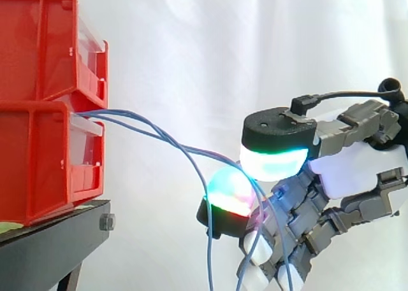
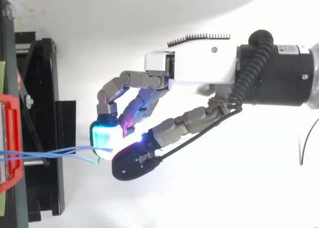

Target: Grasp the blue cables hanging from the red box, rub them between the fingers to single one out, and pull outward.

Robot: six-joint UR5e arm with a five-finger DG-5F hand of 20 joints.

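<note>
Arm comes in from the right edge, pretty much level, with the hand reaching left. The fingers are curled in, and 2 of the fat pads are squeezed toward each other. The upper pad glows white-cyan and the lower pad glows green and red. The blue cables run right between those 2, so it's a pinch. The other fingers are folded down under the palm, with white tips.
</note>
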